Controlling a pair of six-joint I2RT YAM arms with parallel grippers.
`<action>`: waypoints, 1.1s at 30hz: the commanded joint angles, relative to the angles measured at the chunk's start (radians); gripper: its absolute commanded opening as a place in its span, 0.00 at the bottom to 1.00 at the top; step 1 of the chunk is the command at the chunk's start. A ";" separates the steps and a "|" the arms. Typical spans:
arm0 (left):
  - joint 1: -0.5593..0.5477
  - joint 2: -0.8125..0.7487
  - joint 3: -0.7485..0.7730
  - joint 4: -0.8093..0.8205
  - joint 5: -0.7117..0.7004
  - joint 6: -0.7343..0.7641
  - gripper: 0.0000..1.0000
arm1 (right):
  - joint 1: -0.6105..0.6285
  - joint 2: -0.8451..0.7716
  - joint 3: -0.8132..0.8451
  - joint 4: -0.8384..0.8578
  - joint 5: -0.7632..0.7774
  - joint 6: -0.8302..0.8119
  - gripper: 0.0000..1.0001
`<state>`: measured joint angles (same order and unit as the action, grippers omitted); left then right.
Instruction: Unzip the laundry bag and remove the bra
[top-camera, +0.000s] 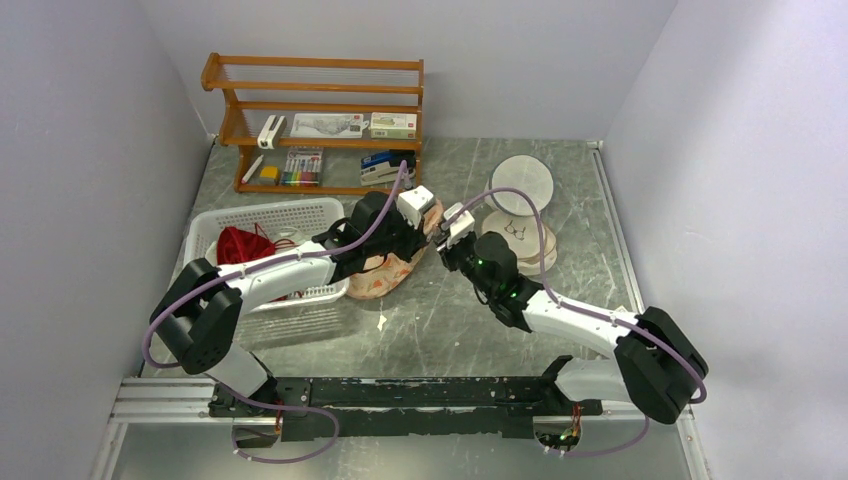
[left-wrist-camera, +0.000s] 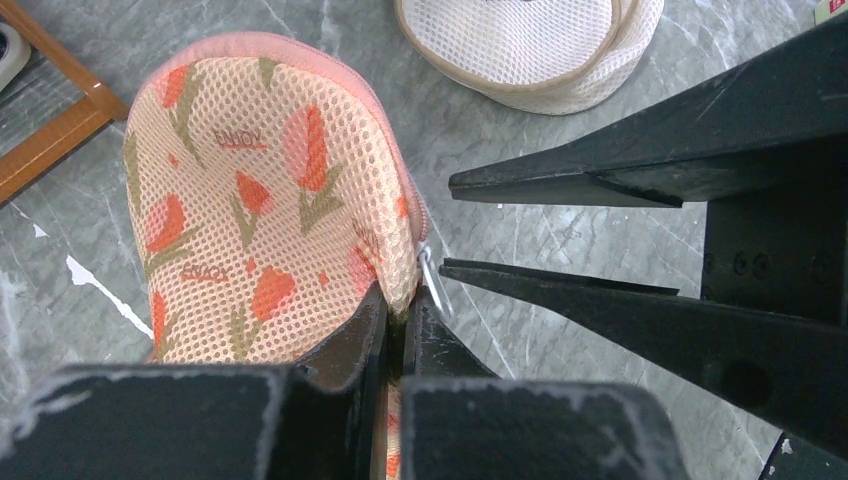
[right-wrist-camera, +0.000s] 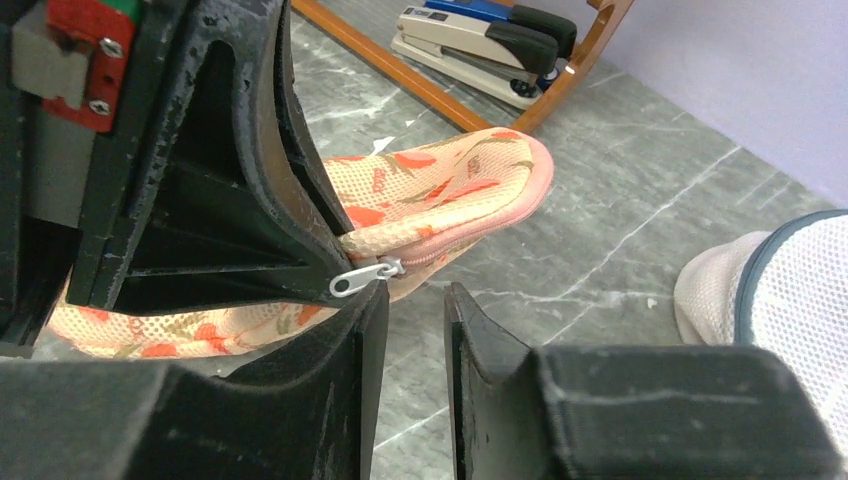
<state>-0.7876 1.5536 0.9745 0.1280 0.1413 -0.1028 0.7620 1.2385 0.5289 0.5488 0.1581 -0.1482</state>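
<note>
With right end effector (right-wrist-camera: 417, 293) narrowly spread, shift to zipper pull (right-wrist-camera: 355, 281) at nine o'clock; brace laundry bag (right-wrist-camera: 440, 190), pinched by left end effector (left-wrist-camera: 400, 310).

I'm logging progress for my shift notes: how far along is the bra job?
Done: nothing yet; the bag looks zipped shut along the edge in view. In hand: the left gripper pinches its edge; the right gripper, open, sits at the zipper pull without gripping it. Left: unzip, then take out the bra, which is not in view.
</note>
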 joint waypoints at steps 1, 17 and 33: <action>-0.002 0.002 0.036 0.010 0.030 -0.005 0.07 | -0.009 -0.036 -0.018 -0.038 -0.009 0.082 0.27; -0.002 0.008 0.038 0.010 0.037 -0.006 0.07 | -0.012 -0.049 -0.075 0.016 -0.098 0.141 0.32; -0.002 0.007 0.041 0.005 0.044 -0.007 0.07 | -0.012 0.045 -0.004 0.091 -0.046 0.074 0.29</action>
<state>-0.7876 1.5543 0.9749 0.1276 0.1474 -0.1047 0.7528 1.2739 0.4950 0.5877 0.0971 -0.0547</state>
